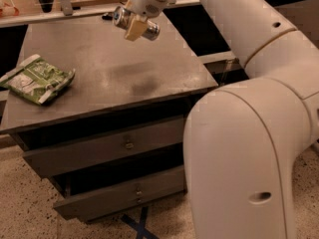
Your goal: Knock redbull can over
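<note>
The redbull can [150, 31] is a slim silver can. It is tipped on its side over the far edge of the grey table [124, 78], with its shiny top [119, 16] pointing left. My gripper [134, 25] reaches down from the top of the camera view and is shut on the can's middle. One cream finger [133, 30] lies across the front of the can. The can is held clear of the tabletop.
A green snack bag [36, 78] lies flat at the table's left edge. The table has two drawers [124, 143] in its front. My large white arm [239, 158] fills the right side of the view. A rail [60, 16] runs behind the table.
</note>
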